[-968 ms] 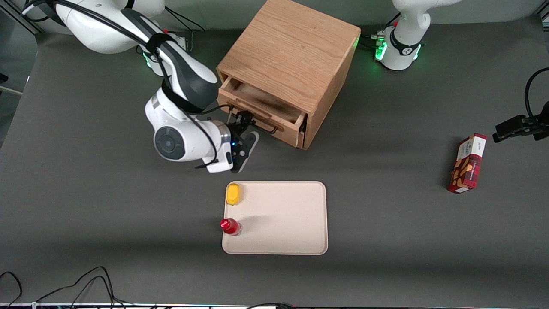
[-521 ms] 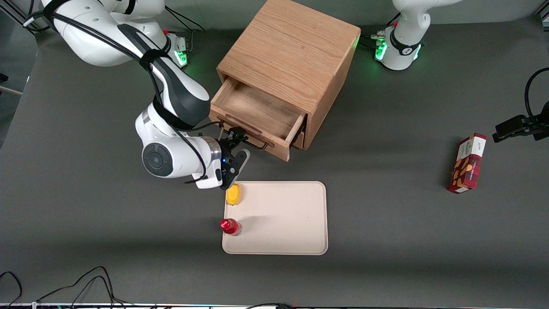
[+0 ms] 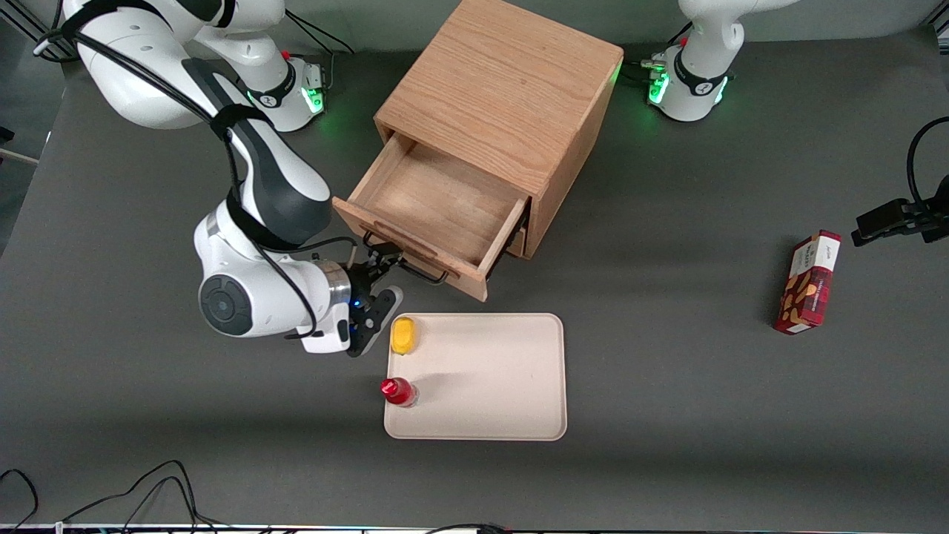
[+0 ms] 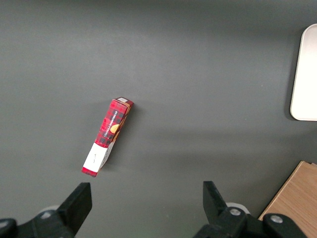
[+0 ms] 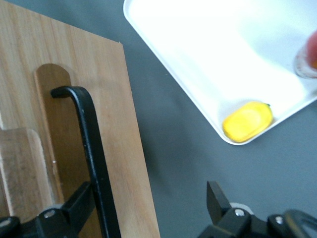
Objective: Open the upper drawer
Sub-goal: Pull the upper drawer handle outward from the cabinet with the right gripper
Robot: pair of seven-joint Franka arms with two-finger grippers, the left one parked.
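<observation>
The upper drawer [image 3: 434, 199] of the light oak cabinet [image 3: 504, 81] stands pulled well out, and its bare wooden inside shows. Its thin black wire handle [image 3: 404, 259] runs along the drawer front [image 3: 404, 245]. My right gripper [image 3: 379, 285] is at the handle's end toward the working arm, between the drawer front and the tray. In the right wrist view the gripper [image 5: 148, 203] is open, with the handle [image 5: 91, 148] lying between the jaws close against one finger [image 5: 79, 201]. The other finger [image 5: 218, 198] stands well off over the table. Only a sliver of the lower drawer [image 3: 523, 239] shows under the upper one.
A beige tray [image 3: 504, 386] lies nearer the front camera than the drawer, with a yellow object [image 3: 404, 335] and a red-capped bottle [image 3: 398, 391] at its edge. The yellow object is close beside my gripper. A red box [image 3: 808, 282] lies toward the parked arm's end.
The upper drawer has slid much farther out of the cabinet toward the front camera. My gripper has moved the same way with the handle, closer to the tray.
</observation>
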